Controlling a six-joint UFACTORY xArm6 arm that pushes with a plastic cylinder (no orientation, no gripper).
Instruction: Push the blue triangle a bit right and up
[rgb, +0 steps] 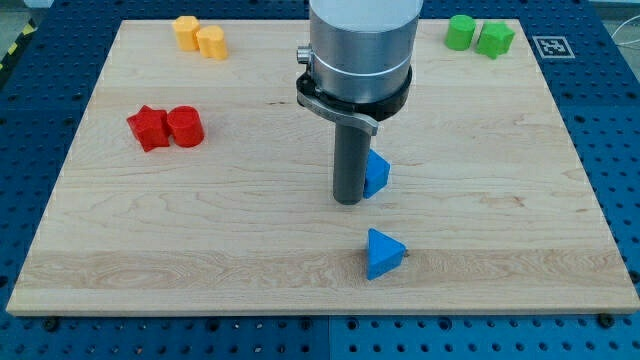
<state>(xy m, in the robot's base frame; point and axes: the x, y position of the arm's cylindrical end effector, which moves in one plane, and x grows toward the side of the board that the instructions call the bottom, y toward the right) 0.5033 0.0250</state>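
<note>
A blue triangle (384, 253) lies near the view's bottom, right of centre, on the wooden board (480, 160). A second blue triangle-like block (377, 174) sits above it at mid-board, partly hidden behind the rod. My tip (347, 201) is at the end of the dark rod, touching or just left of that upper blue block, and up and to the left of the lower blue triangle.
Two red blocks (166, 128) sit together at the view's left. Two yellow blocks (199, 37) are at the top left. Two green blocks (479, 35) are at the top right. The arm's grey body (360, 50) hangs over the board's top centre.
</note>
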